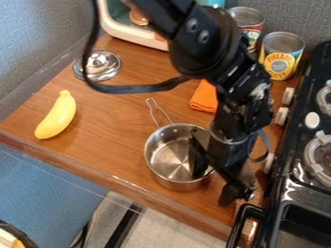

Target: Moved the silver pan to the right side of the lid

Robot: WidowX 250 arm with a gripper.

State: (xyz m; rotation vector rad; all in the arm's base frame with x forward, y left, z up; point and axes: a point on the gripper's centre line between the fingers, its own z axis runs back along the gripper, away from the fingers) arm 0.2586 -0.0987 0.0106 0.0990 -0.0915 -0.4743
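The pan's handle (155, 110) points to the lid (102, 66), away from the open end effector (213, 187), which is near the counter's edge (97, 174)

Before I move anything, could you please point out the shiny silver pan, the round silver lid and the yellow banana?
Shiny silver pan (171, 157): camera view, on its inner bottom.
Round silver lid (99, 67): camera view, on its top.
Yellow banana (57, 116): camera view, on its middle.

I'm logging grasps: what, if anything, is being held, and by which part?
Nothing looks held: the pincer stands open at the silver pan, one finger inside its right-hand rim.
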